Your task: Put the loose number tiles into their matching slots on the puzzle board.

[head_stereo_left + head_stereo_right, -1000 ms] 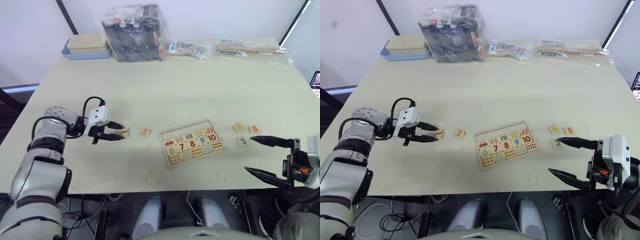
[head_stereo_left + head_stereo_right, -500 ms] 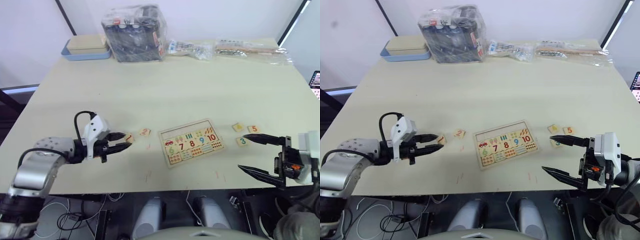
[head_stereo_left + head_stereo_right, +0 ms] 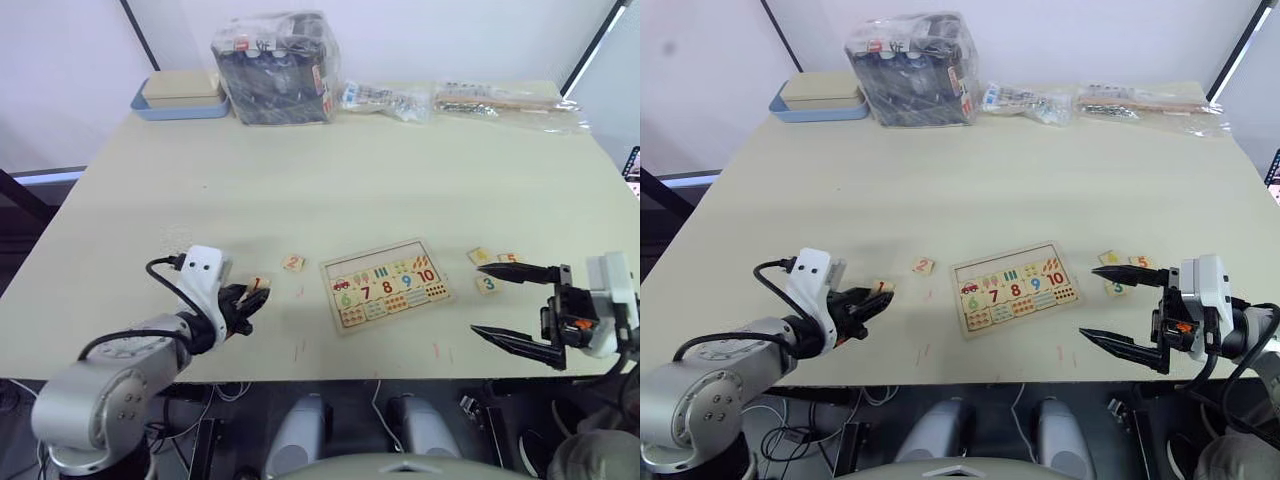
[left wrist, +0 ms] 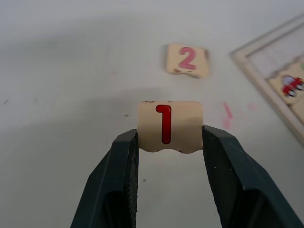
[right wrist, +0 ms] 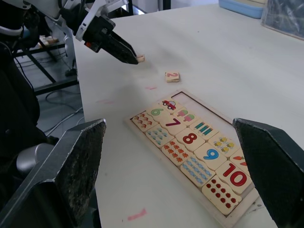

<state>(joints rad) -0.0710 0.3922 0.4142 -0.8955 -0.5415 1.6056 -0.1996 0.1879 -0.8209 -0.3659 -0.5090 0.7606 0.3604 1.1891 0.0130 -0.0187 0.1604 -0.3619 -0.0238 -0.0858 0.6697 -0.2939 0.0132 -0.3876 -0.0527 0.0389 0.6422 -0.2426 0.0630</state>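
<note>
The left gripper (image 4: 166,142) pinches the red 1 tile (image 4: 170,126) just above the tabletop (image 3: 350,170), left of the puzzle board (image 3: 385,284). The 2 tile (image 3: 293,263) lies between them. The right gripper (image 3: 505,302) hangs wide open, empty, near three tiles (image 3: 487,283) right of the board.

Pale table (image 3: 330,170) carries puzzle board (image 3: 386,284) near centre, tile 2 (image 3: 293,263) left, three tiles (image 3: 487,283) right; blue tray (image 3: 180,108), plastic bags (image 3: 275,65) far.
</note>
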